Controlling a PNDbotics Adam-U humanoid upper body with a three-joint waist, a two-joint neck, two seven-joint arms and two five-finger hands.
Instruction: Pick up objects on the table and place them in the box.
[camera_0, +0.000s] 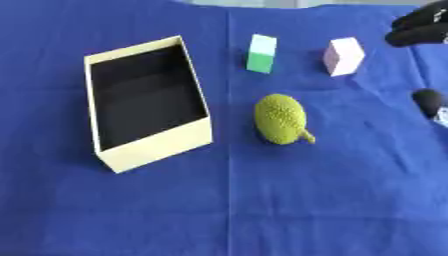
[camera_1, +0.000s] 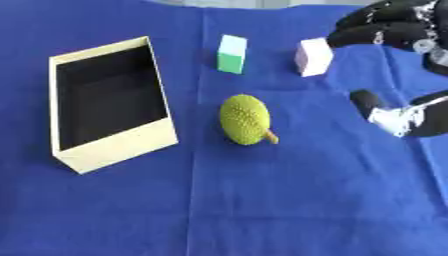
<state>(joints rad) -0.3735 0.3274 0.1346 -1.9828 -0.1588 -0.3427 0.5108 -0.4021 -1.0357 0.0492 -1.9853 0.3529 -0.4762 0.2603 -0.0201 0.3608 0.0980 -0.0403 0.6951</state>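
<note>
A cream box (camera_0: 156, 144) with a dark inside lies open on the blue cloth at the left. A knobbly yellow-green fruit (camera_0: 281, 119) with a short stalk lies just right of the box. Farther back stand a green-and-white block (camera_0: 261, 53) and a pale pink block (camera_0: 344, 56). My right hand (camera_1: 395, 29) comes in from the upper right, fingers spread and relaxed above the cloth, right of the pink block; its thumb (camera_1: 366, 101) hangs lower, right of the fruit. It holds nothing. My left hand shows in neither view.
The blue cloth (camera_0: 262, 210) covers the whole table, with a fold line running down its middle. A wide stretch of bare cloth lies in front of the box and the fruit.
</note>
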